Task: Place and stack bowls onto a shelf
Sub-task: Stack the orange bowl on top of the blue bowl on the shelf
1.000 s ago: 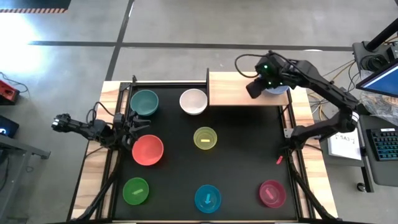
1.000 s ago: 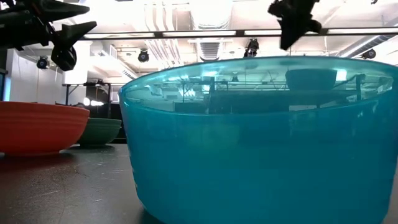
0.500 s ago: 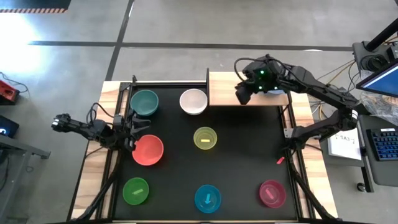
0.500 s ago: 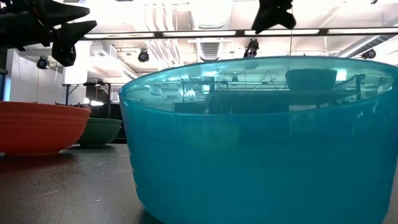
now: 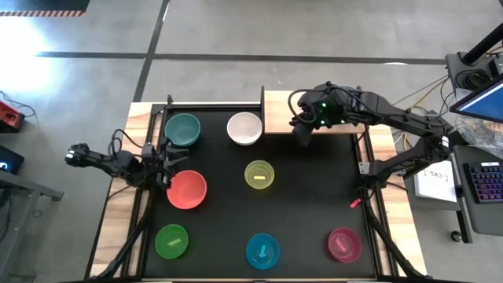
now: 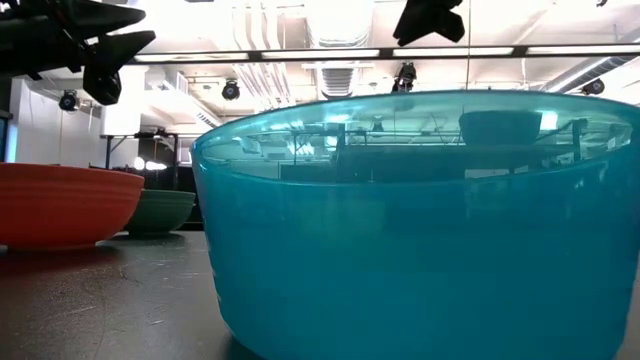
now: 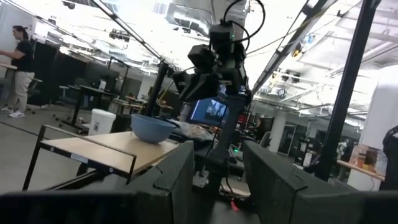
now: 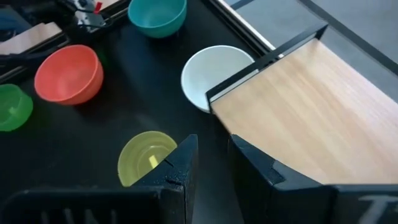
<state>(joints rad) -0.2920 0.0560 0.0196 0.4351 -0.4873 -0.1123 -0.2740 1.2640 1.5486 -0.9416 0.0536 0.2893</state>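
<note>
One bowl, the pale blue bowl, now sits on the shelf near its right end, and our right gripper has pulled away from it toward the shelf's front edge, fingers parted with nothing between them. We judge that one placement done and seven bowls still down on the surface.

From the right wrist, the white bowl lies just beyond the shelf's left end and the yellow bowl sits close ahead of our right fingers, partly hidden by them; either looks a fair next pick.

Our left gripper hovers by the surface's left edge, between the teal bowl and the red bowl, fingers apart and empty, touching neither.
</note>
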